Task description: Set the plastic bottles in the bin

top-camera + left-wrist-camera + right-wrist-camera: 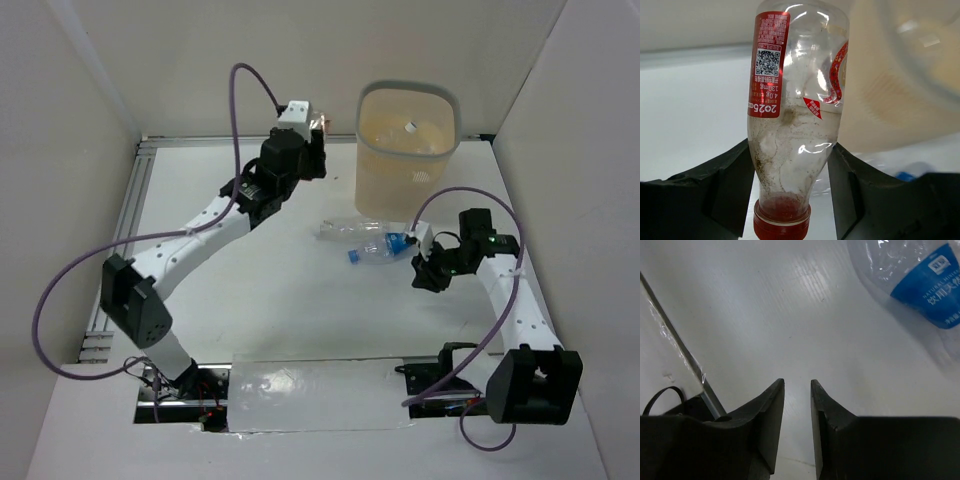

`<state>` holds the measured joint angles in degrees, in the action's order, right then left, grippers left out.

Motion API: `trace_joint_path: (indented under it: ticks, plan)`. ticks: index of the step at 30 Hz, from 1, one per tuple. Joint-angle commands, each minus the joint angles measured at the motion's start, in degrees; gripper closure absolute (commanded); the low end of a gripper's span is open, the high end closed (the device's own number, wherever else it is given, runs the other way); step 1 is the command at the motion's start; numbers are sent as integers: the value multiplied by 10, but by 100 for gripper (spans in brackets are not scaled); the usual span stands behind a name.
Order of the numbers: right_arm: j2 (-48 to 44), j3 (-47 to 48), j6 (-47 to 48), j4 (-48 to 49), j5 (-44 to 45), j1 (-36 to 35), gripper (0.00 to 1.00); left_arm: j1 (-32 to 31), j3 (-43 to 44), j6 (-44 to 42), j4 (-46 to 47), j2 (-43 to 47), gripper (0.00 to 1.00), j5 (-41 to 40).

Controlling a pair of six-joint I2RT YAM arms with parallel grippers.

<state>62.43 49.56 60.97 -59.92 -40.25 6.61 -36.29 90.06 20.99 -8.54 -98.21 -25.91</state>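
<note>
- The white desk [290, 310] stands between plain beige walls. A shiny clear sheet [310, 395] covers its near edge.
- The left arm [200, 235] reaches from the near left corner toward the far edge, with its elbow bent and raised.
- The left hand [790, 145] is closed around a clear bottle with a red label [795, 100], held above the desk with its red cap toward the wrist. Its cap is cut off in the wrist view.
- A clear bottle [350, 228] and a bottle with a blue label [380, 247] lie on the desk, just in front of the bin.
- The bin [400, 190] stands at the far edge, right of the middle. A small white thing shows inside; I cannot tell what it is.
- The right arm [510, 300] runs along the right edge. The right hand [797, 382] is low over the desk beside the blue-label bottle, fingers only a narrow gap apart, holding nothing.
</note>
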Motion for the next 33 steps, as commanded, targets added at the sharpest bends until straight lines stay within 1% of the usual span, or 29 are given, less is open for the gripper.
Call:
trace_joint_path:
  ticks: [1,2,3,4,5,6,9,11,12,14,16,17,19,21,22,23,24,25,26,27,28,29,30,31,33]
  plan:
    - [-7,-13,-58,90,46,-52,67,-32,20,-13,74,60,64,56]
    - [0,-20,-89,103,54,-79,67,-42,20,-7,88,77,64,96]
    - [0,-27,-102,115,64,-91,67,-42,20,3,103,82,64,118]
    - [7,-27,-120,131,70,-99,64,-51,20,9,137,82,64,141]
    - [16,-27,-126,137,70,-99,61,-61,27,9,151,82,64,174]
    - [22,-27,-132,137,70,-99,58,-66,35,18,164,82,64,189]
    - [39,-27,-147,145,85,-114,57,-82,70,42,219,54,64,233]
    - [52,-27,-147,145,92,-123,57,-91,92,50,253,37,63,240]
    - [52,-27,-147,145,92,-130,57,-97,101,59,281,26,63,240]
    - [52,-27,-153,145,92,-130,57,-102,131,68,304,-14,63,233]
    - [47,-27,-153,145,98,-130,57,-102,150,86,345,-42,60,221]
    - [47,-27,-153,145,103,-130,57,-102,162,95,356,-70,60,221]
    - [42,-27,-153,145,103,-136,56,-102,205,108,375,-101,56,207]
    - [37,-32,-153,140,108,-136,53,-102,265,108,375,-154,56,182]
    - [37,-32,-147,140,108,-136,53,-109,290,97,375,-173,52,169]
    - [31,-38,-147,134,108,-136,52,-116,321,88,346,-195,52,153]
    - [31,-38,-147,134,108,-136,52,-116,377,75,336,-235,52,134]
    - [31,-38,-147,134,108,-141,52,-116,398,66,336,-253,52,122]
    - [26,-38,-147,134,108,-141,52,-116,418,66,325,-269,43,105]
    - [26,-38,-147,134,108,-141,50,-116,455,66,297,-284,40,89]
    - [26,-38,-147,134,108,-141,50,-116,469,66,287,-308,37,78]
    - [26,-38,-147,134,108,-141,45,-111,480,66,271,-316,33,68]
    - [26,-38,-147,134,114,-141,43,-111,480,66,261,-316,20,62]
    - [26,-31,-147,134,119,-141,39,-111,464,66,261,-316,14,62]
    - [26,-25,-147,134,119,-146,33,-105,429,66,261,-305,10,62]
